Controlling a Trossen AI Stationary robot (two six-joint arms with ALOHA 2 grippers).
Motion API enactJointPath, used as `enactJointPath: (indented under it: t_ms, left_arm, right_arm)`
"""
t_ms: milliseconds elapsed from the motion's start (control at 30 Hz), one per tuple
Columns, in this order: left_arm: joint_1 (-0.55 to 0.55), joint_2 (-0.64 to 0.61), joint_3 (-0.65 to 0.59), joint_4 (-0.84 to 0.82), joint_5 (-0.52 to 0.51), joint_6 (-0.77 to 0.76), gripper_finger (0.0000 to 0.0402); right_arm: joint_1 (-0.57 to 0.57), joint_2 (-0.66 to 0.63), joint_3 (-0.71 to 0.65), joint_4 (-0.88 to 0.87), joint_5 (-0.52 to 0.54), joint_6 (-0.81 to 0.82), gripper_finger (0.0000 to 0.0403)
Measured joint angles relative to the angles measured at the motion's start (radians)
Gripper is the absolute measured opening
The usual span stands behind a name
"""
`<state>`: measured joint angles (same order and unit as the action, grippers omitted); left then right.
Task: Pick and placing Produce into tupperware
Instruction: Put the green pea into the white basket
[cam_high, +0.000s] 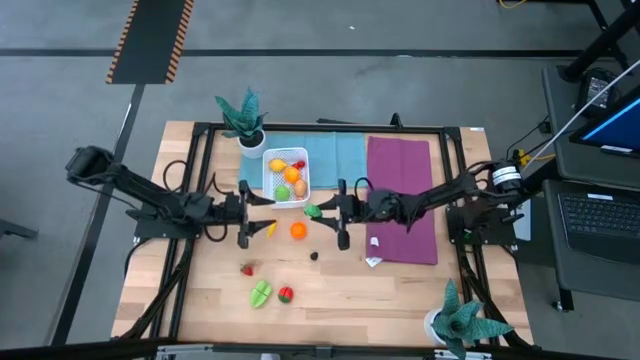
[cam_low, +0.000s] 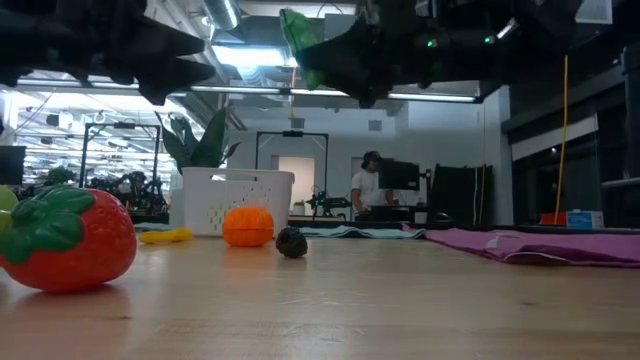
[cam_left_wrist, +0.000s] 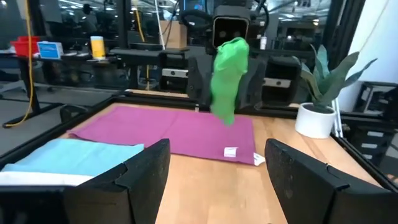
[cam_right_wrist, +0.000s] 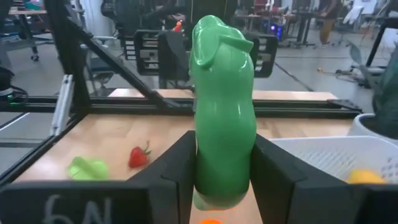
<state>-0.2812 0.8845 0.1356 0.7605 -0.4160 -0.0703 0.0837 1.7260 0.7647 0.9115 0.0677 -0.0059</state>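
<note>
Between right pincer (cam_right_wrist: 221, 186) fingers: green produce (cam_right_wrist: 222, 106).

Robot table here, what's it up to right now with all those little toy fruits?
It's sorting toy produce into the white tupperware. The right gripper is shut on a green vegetable, held above the table just beside the tupperware, which already holds several pieces. The left gripper waits open nearby, empty. An orange, a strawberry and a few other pieces lie loose on the table.
</note>
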Motion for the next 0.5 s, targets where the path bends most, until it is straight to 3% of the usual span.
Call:
enactJointPath:
  t_ms: [300,500]
  left_arm:
    - [0.083,0.058,0.001,0.074,0.068,-0.032,0.0254]
    - [0.1,0.152,0.001,0.217,0.071,-0.027,0.0254]
  right_arm:
    - [-0.068,0.12,0.107,0.0,-0.074,-0.007,0.0124]
    - [-0.087,0.145,0.151,0.006,-0.123,-0.008,0.0123]
